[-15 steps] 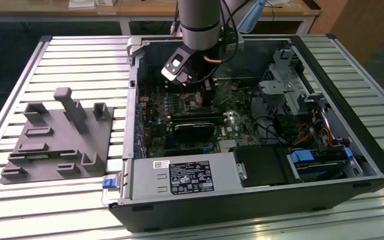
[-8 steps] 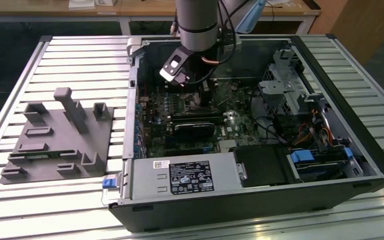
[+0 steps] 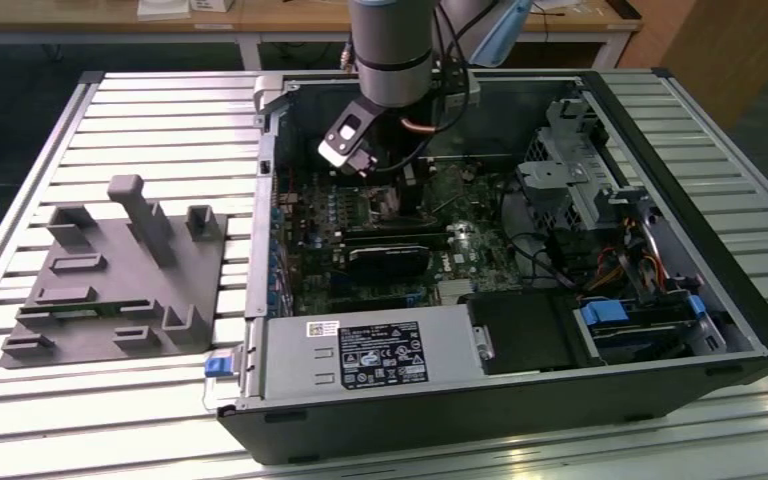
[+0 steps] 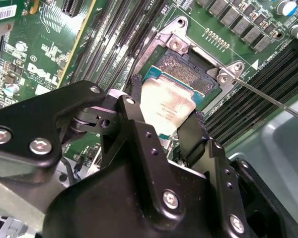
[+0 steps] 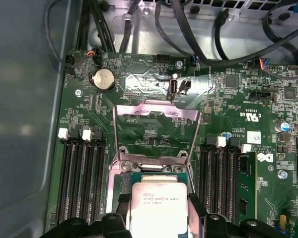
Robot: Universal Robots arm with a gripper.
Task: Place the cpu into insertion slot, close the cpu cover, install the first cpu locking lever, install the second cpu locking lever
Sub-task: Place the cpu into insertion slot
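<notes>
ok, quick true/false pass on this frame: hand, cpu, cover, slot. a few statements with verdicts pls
1. The hand grips the cpu by two opposite edges. True.
2. The cpu cover is shut over the insertion slot. False: it stands swung open, leaving the slot uncovered.
3. The cpu sits fully in the slot. False: the hand holds it over the slot, and part of the slot shows bare beyond its edge.
4. Long memory slots flank the insertion slot on both sides. True.
</notes>
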